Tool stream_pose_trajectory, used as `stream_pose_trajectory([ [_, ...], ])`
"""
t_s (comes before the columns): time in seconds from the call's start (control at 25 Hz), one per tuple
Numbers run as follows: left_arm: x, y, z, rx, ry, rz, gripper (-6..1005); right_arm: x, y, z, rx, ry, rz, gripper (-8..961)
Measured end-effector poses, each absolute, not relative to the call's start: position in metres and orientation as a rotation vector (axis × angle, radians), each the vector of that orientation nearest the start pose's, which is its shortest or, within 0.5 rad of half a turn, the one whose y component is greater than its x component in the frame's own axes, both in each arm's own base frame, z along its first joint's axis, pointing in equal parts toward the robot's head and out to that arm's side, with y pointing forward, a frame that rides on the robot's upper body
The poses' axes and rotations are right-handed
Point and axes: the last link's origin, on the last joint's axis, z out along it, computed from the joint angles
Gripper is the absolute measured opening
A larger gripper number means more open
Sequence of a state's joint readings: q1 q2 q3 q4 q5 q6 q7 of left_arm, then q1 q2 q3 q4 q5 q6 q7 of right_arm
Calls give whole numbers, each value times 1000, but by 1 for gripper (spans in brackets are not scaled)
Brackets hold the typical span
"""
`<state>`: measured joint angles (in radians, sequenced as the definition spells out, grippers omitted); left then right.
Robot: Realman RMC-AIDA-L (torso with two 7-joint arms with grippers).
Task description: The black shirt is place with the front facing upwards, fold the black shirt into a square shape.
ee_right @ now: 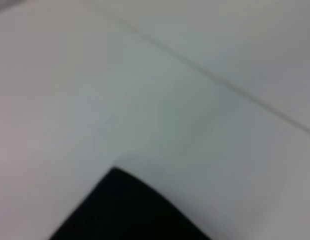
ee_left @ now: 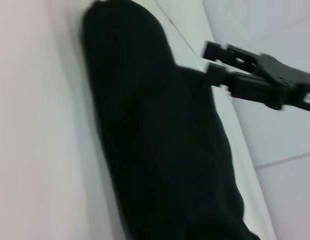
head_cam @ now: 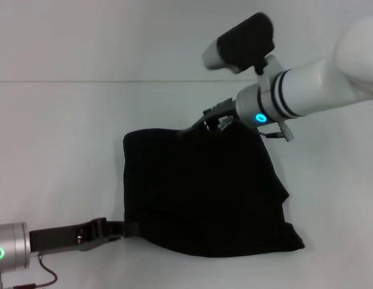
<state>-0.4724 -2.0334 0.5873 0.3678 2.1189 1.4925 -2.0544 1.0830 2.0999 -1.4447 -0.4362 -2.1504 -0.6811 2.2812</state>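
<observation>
Already folded into a rough square, the black shirt (head_cam: 204,192) lies in the middle of the white table (head_cam: 60,132), with no lettering or neck label readable on the face that shows. At the near left edge of the shirt, low over the table, is the left gripper (head_cam: 127,228), its tips touching the cloth; whether its fingers pinch the cloth cannot be told. At the far edge is the right gripper (head_cam: 201,124), its tips meeting the upper hem, and its grip cannot be told either. From the right wrist, one dark corner of the shirt (ee_right: 130,210) shows against the table.
</observation>
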Motion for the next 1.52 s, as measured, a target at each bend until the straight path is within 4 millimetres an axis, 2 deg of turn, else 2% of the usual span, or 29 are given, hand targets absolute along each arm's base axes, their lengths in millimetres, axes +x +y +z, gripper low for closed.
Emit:
stream_pose_trajectory([
  [0.28, -319, 283, -28, -2245, -2010, -774, 53, 140, 457, -68, -2422, 915, 250, 938],
  [0.48, -324, 279, -23, -2233, -1994, -780, 53, 170, 444, -42, -2367, 1044, 473, 938],
  [0.6, -331, 280, -13, -2216, -1928, -792, 168, 192, 428, -27, -2366, 1070, 657, 938],
  [0.72, -338, 286, 7, -2203, -1762, -839, 284, 216, 403, -17, -2393, 998, 809, 938],
  [0.84, -339, 295, 30, -2209, -1533, -904, 400, 240, 376, -14, -2417, 876, 877, 938],
  [1.04, -321, 300, 48, -2340, -1048, -989, 599, 273, 332, -16, -2429, 685, 918, 938],
  [1.12, -312, 294, 46, -2413, -807, -1000, 680, 284, 314, -18, -2420, 601, 915, 938],
  [1.24, -309, 287, 39, -2451, -638, -974, 902, 299, 291, -22, -2398, 530, 905, 938],
  [1.4, -310, 274, 21, -2500, -523, -910, 904, 314, 267, -29, -2387, 474, 866, 938],
  [1.52, -307, 270, 10, -2508, -477, -914, 906, 320, 259, -32, -2381, 455, 844, 938],
])
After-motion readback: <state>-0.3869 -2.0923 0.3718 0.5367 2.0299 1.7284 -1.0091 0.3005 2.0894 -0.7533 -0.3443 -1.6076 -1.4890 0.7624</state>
